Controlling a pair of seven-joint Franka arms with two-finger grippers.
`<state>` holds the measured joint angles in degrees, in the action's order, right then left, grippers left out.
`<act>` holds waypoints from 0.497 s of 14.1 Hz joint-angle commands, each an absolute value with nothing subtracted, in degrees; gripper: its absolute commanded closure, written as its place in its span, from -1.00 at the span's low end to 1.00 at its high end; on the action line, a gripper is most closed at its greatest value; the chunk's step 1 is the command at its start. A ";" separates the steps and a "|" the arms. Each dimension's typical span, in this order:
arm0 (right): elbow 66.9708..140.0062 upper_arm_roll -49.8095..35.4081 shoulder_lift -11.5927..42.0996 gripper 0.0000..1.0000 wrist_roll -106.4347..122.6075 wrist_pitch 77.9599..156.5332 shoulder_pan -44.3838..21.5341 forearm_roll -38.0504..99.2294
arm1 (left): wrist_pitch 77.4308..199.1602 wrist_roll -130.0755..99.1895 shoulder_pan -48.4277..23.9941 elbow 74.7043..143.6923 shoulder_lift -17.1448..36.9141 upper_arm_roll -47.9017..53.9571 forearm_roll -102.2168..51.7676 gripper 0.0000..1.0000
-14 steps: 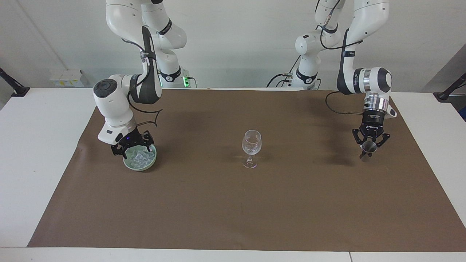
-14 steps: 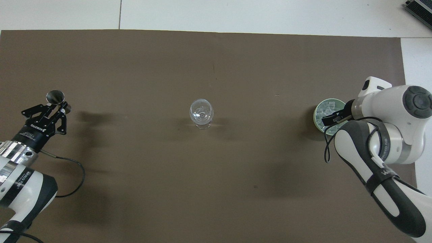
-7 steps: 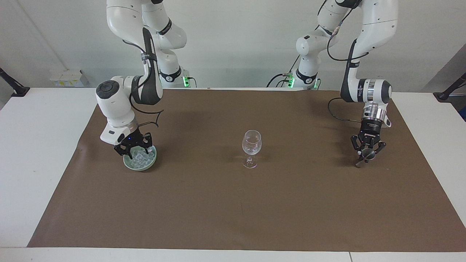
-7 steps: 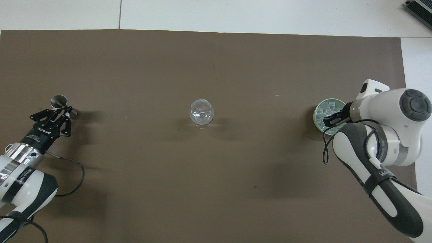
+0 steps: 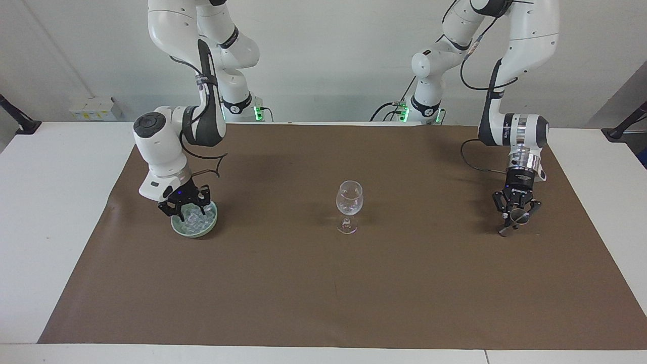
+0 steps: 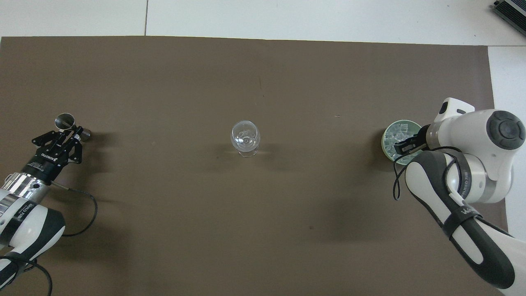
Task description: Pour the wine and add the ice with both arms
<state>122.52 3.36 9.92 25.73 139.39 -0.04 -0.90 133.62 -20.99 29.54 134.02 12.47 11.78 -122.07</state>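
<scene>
A pale green bowl (image 5: 202, 230) (image 6: 386, 139) holding ice (image 5: 196, 219) (image 6: 397, 130) sits toward the right arm's end of the mat. My right gripper (image 5: 185, 208) (image 6: 404, 147) is down in the bowl, its tips among the ice. A clear stemmed glass (image 5: 349, 202) (image 6: 245, 137) stands upright at the mat's middle. Toward the left arm's end, my left gripper (image 5: 515, 217) (image 6: 73, 131) is shut on a small metal jigger (image 5: 508, 226) (image 6: 65, 121), held tilted just above the mat.
A brown mat (image 5: 323, 293) (image 6: 263, 74) covers most of the white table (image 5: 50, 212). Black clamp mounts (image 5: 20, 121) stand at the table's corners nearest the robots.
My left gripper has carried the jigger lower. My right gripper has settled slightly deeper into the bowl.
</scene>
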 commanded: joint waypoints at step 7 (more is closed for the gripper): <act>124.01 3.25 10.02 0.19 27.16 142.47 0.70 -0.09 | 131.48 -26.28 31.11 130.52 15.64 12.04 -119.97 1.00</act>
<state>123.29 3.40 10.07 25.73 140.86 0.21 -0.90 132.84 -24.72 30.16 132.03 14.18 11.77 -121.37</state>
